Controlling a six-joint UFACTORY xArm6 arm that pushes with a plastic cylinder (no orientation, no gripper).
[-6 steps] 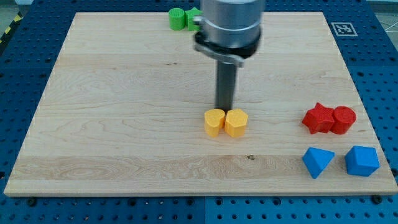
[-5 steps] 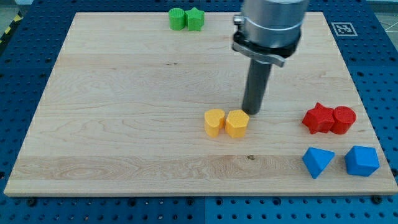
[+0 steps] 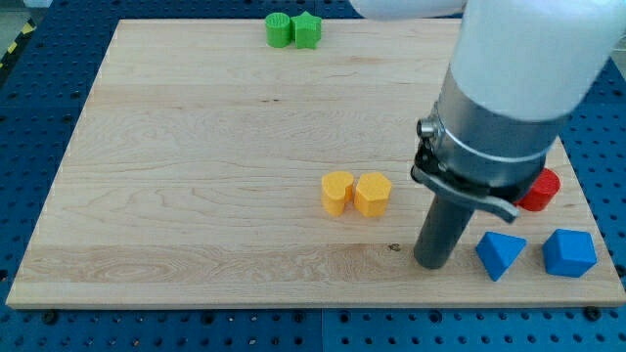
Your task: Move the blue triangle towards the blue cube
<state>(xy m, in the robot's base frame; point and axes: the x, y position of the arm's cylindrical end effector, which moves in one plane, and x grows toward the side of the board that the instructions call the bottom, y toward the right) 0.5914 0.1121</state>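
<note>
Tool: the arm carries no pincer, so there is nothing spread, pressed together or pinching; it ends in a straight dark rod under a grey collar and a wide white body
My tip: my tip [image 3: 431,265] rests on the pale wooden board [image 3: 196,176], low on the view's right side
Tip and blue triangle: the blue triangular plastic block [image 3: 500,254] sits at about 3 o'clock from my tip, just beside it with a narrow strip of wood showing between them
Blue cube: the blue plastic cube [image 3: 569,252] lies at 3 o'clock from the blue triangle, near it but apart, close to the board's right edge
Yellow pair: two yellow plastic blocks touch side by side near the board's middle, a heart-like one [image 3: 337,192] on the view's left and a roughly hexagonal one [image 3: 372,194] on its right; they stand at about 10 o'clock from my tip, clear of it
Red block: a red rounded plastic block [image 3: 540,189] shows at roughly 12 o'clock from the blue cube, partly hidden behind the arm's collar, so its full shape cannot be told
Green pair: a green plastic cylinder [image 3: 279,29] and a green star-shaped block [image 3: 307,30] touch at the board's top edge, at about 11 o'clock from the yellow pair and well apart from everything else
Surround: the board lies on a blue perforated table [image 3: 39,117]
</note>
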